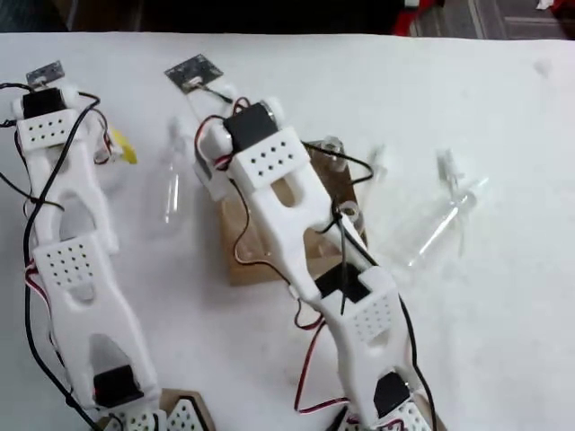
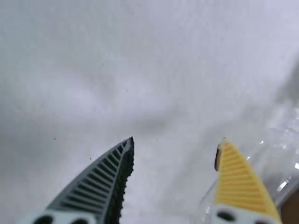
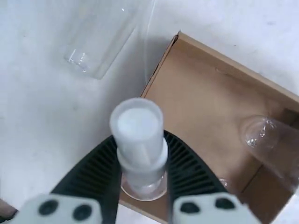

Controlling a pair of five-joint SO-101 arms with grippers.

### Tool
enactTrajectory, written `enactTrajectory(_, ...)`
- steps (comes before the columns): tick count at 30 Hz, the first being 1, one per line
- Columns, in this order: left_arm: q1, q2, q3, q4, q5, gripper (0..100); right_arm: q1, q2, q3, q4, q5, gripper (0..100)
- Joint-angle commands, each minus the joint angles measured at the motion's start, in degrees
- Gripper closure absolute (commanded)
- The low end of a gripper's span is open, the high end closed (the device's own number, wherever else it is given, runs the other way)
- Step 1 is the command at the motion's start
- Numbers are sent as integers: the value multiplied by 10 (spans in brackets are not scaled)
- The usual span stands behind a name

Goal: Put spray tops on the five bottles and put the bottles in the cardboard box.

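Observation:
My right gripper (image 3: 140,140) is shut on a small clear bottle (image 3: 138,135) with a whitish end, held over the edge of the cardboard box (image 3: 210,102). Another clear bottle (image 3: 270,140) sits inside the box. In the high view the right arm covers most of the box (image 1: 241,256). My left gripper (image 2: 177,140) is open above the bare white table, with a clear bottle (image 2: 280,158) beside its yellow finger (image 1: 124,146). That bottle (image 1: 171,190) lies on the table between the two arms.
To the right of the box lie one more clear bottle (image 1: 431,224) and loose spray tops (image 1: 446,167). Black and red cables (image 1: 310,359) trail from the right arm. The white tablecloth (image 1: 503,341) covers the table.

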Motion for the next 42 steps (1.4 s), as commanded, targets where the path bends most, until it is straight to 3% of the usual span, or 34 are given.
enactTrajectory(1, 7, -4, -7, -8, 2, 736, -4, -59, 35, 5, -5, 981)
enactTrajectory(9, 7, -4, -6, -8, 2, 736, -13, -180, 208, -78, -5, 981)
enactTrajectory(20, 8, -4, -6, -8, 2, 736, 12, -372, 550, -293, -5, 981)
enactTrajectory(31, 8, -4, -5, -15, 2, 736, -3, -557, 753, -404, -5, 981)
enactTrajectory(37, 8, -4, -5, -15, 2, 736, -1, -584, 825, -464, -5, 974)
enactTrajectory(42, 8, -4, -5, -15, 2, 736, -3, -589, 825, -462, -5, 859)
